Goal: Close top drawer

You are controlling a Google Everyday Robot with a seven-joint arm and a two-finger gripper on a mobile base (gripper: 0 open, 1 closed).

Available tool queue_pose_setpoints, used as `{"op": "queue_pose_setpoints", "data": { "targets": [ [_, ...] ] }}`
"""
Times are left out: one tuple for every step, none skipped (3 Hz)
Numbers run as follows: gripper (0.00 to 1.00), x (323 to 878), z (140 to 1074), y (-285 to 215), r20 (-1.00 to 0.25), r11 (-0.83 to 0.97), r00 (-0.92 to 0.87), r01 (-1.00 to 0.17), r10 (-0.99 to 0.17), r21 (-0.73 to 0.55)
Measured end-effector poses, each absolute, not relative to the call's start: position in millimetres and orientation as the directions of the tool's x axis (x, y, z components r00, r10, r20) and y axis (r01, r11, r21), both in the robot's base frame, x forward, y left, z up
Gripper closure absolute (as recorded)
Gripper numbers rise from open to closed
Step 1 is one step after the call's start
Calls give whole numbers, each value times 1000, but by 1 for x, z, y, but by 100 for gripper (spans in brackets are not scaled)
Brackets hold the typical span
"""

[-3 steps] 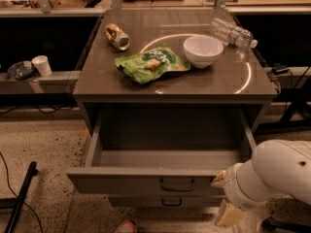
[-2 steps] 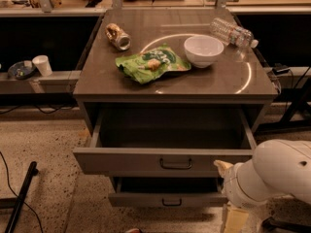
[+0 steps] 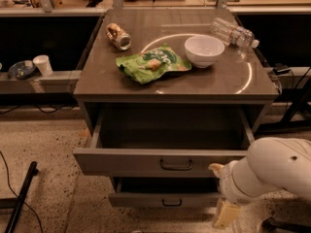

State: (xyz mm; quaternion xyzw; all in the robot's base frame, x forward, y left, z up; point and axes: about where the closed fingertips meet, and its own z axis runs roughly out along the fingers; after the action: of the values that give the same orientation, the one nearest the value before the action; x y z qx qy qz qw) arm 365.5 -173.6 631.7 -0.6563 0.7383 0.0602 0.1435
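The top drawer [image 3: 126,160] is a wide grey metal drawer, pulled partway out of the cabinet, with its inside dark and a small dark handle [image 3: 176,165] at the middle of its flat front. My gripper [image 3: 219,191] sits at the lower right on the end of the white arm [image 3: 277,171]. It is right by the right end of the drawer front, at about the front's height and just below it. Whether it touches the panel is not visible.
On the cabinet top [image 3: 218,84] lie a green snack bag [image 3: 153,62], a white bowl [image 3: 204,50], a tipped can [image 3: 119,36] and a water bottle [image 3: 233,32]. A lower drawer [image 3: 146,199] stands slightly out. A white cup [image 3: 43,64] sits on a left ledge. A black pole [image 3: 19,198] lies on the floor.
The top drawer's front has moved back toward the cabinet, so less of its inside shows and the lower drawer front is uncovered. My gripper has stayed nearly in place.
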Motion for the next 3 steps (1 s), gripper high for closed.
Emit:
{"op": "queue_pose_setpoints", "data": {
  "targets": [
    [47,397,611,-168,-319,116,-78,-988,-944,-102],
    [71,416,601,-165,-333,104,-62,-988,-941,-111],
    [80,423,600,-164,-337,100,-53,-987,-940,-123]
  ]
}}
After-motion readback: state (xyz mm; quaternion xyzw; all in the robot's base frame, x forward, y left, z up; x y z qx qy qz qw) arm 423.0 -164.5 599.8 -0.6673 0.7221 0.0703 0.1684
